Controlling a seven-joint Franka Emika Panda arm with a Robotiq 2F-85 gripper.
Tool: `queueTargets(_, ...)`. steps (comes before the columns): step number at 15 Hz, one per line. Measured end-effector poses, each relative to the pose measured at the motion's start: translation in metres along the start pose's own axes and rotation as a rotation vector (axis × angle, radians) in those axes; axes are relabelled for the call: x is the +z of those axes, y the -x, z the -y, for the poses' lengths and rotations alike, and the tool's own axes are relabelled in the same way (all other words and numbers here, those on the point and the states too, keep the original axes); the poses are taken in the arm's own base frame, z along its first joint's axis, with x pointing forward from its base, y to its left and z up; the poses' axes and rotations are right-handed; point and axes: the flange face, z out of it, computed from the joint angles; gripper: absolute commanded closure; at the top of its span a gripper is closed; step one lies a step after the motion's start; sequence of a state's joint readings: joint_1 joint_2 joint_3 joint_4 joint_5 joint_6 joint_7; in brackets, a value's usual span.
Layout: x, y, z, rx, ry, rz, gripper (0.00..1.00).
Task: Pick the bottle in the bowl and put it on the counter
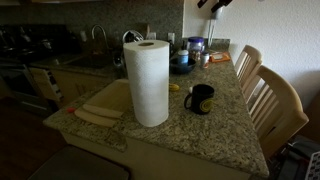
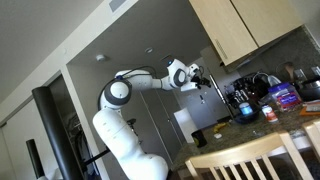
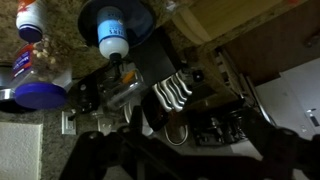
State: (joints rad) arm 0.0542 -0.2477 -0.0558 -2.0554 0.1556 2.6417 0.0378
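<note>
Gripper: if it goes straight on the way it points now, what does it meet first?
Likely the dark metal clutter in the middle of the wrist view, not the bowl with the bottle, which lies off at the top edge. Depth is unclear.

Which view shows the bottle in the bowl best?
The wrist view: the bottle lies plainly inside the dark bowl, seen from above. In both exterior views it is too small or hidden to make out.

Dim kitchen: two pale wooden chairs (image 1: 265, 90) at one side, light wall cabinets (image 2: 235, 25) overhead, grey walls (image 2: 90, 50).
</note>
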Motion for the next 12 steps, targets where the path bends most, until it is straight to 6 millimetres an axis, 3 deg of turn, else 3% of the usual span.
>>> queueTargets(3,0.052,-0.012,-0.032,0.044,0.110,0.030,0.00)
queueTargets(6,0.087,-0.018,-0.056,0.068,0.182,0.063,0.00)
queueTargets(9,0.105,-0.010,-0.055,0.055,0.142,0.191,0.00)
queueTargets(12,0.110,0.003,-0.053,0.029,0.077,0.323,0.00)
